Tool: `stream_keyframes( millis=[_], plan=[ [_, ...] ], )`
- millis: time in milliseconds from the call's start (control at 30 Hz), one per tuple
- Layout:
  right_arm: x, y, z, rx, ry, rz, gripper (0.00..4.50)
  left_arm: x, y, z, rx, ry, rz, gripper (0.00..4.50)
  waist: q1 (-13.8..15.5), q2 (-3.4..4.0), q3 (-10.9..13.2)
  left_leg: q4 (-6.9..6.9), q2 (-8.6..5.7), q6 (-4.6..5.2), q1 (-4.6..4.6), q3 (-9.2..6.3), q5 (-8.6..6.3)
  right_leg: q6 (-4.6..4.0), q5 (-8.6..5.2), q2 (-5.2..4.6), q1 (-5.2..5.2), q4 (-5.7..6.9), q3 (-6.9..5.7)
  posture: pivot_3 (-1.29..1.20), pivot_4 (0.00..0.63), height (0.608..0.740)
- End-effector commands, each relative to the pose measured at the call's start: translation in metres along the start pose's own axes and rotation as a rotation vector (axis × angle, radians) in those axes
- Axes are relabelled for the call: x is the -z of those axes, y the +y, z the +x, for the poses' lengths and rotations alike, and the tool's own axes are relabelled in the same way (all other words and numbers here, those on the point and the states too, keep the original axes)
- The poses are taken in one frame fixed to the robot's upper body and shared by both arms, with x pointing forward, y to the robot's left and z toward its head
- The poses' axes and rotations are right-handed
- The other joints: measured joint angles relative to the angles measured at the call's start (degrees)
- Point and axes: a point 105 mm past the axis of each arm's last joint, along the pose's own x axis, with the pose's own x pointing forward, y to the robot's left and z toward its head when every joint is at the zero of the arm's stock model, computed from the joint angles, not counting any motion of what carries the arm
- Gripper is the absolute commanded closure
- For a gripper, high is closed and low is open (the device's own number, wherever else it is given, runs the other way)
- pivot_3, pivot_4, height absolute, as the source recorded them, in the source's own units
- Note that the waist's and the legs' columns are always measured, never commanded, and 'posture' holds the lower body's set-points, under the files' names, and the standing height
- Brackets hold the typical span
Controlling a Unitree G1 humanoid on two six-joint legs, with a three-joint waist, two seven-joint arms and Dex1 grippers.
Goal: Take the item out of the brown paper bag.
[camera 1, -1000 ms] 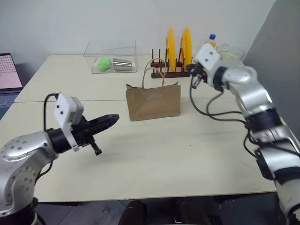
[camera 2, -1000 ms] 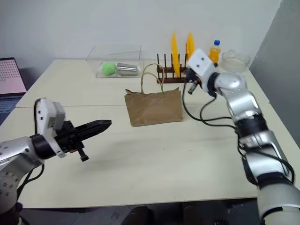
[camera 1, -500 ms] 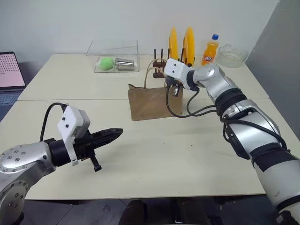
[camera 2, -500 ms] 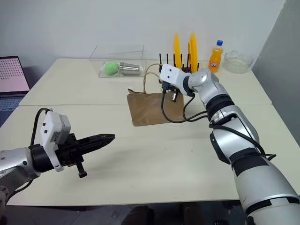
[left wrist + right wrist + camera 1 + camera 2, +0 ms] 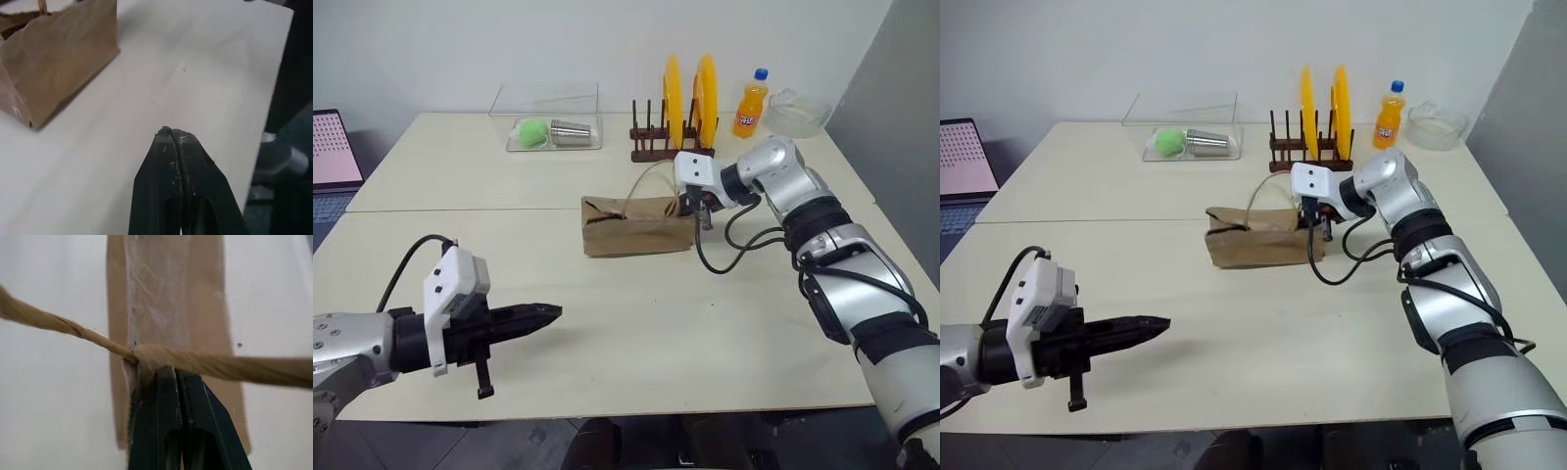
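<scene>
Pale cream tabletop (image 5: 636, 323) stretches before a white wall, with a plain brown kraft paper bag (image 5: 636, 226) lying crumpled and low near its middle. At the bag's right end the right gripper (image 5: 697, 209) has its two black fingers pressed together on a thin tan twisted string handle (image 5: 73, 330); in the right wrist view the cord crosses just over the fingertips (image 5: 168, 377) and is pinched between them. Near the front edge, well apart from the bag, the left gripper (image 5: 551, 311) hangs above the table with its fingers fully closed and nothing between them. What is inside the bag cannot be seen. Behind it stand a dark wooden rack with two yellow plates (image 5: 688, 103), an orange soda bottle with a blue cap (image 5: 750, 105), a clear glass bowl (image 5: 798, 114) and a clear plastic box (image 5: 548, 122).
</scene>
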Motion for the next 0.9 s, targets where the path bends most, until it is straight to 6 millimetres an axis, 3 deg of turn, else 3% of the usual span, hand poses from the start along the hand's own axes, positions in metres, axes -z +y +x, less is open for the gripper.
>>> stream_keyframes(
  millis=[33,200,300,467,567,733,833,900],
  plan=[
    [-0.014,0.022,-0.005,-0.109,-0.046,-0.049,4.42,-0.006,-0.003,-0.007,0.001,-0.001,0.067,4.5,0.1,0.01,0.0,-0.02,0.0,0.0,0.02,0.0,0.0,-0.03,-0.02,0.0,0.0,0.01,-0.02,0.0,0.15,0.74],
    [-0.02,0.058,0.001,-0.164,-0.075,-0.068,4.42,-0.003,-0.003,-0.007,0.016,-0.003,0.073,4.5,0.2,0.07,0.0,-0.06,0.02,-0.02,0.01,-0.04,0.0,-0.08,-0.06,0.0,-0.02,0.0,-0.06,0.0,0.15,0.74],
    [-0.029,0.057,-0.002,-0.097,-0.096,-0.117,4.42,-0.002,-0.002,-0.006,0.028,0.005,0.085,4.5,0.0,0.12,0.1,-0.06,0.02,-0.07,0.01,-0.02,0.03,-0.09,-0.08,0.0,-0.04,0.0,-0.06,0.0,0.15,0.74],
    [-0.06,0.058,-0.029,-0.009,-0.23,-0.146,4.42,-0.005,0.002,-0.004,0.044,0.025,0.113,4.5,0.1,0.13,0.1,-0.06,0.02,-0.14,0.01,-0.05,0.07,-0.07,-0.11,0.0,-0.05,0.02,-0.09,0.0,0.15,0.74],
    [-0.065,0.075,-0.047,0.02,-0.297,-0.11,4.5,-0.004,0.006,0.003,0.062,0.076,0.218,3.93,0.7,0.11,0.1,-0.07,0.02,-0.15,0.0,-0.11,0.07,-0.07,-0.11,0.0,0.0,-0.04,-0.12,0.0,0.15,0.74],
    [-0.045,0.116,-0.057,0.062,-0.303,0.083,4.5,-0.005,0.003,0.021,0.204,0.11,0.38,2.44,1.8,0.12,0.1,-0.12,0.02,-0.15,-0.07,-0.12,0.05,-0.08,-0.1,0.0,0.04,-0.26,-0.13,0.0,0.15,0.74],
    [-0.038,0.137,-0.056,0.087,-0.297,0.172,3.89,-0.006,0.003,0.03,0.282,0.115,0.444,1.5,1.7,0.18,0.1,-0.16,0.02,-0.16,-0.13,-0.09,0.04,-0.03,-0.13,0.0,0.01,-0.31,-0.13,0.0,0.15,0.74],
    [-0.036,0.152,-0.055,0.099,-0.292,0.22,3.25,-0.006,0.002,0.037,0.336,0.116,0.481,0.91,1.5,0.18,0.1,-0.15,0.03,-0.16,-0.12,-0.05,0.04,0.18,-0.25,0.0,-0.01,-0.29,-0.13,0.0,0.15,0.74]
  ],
)
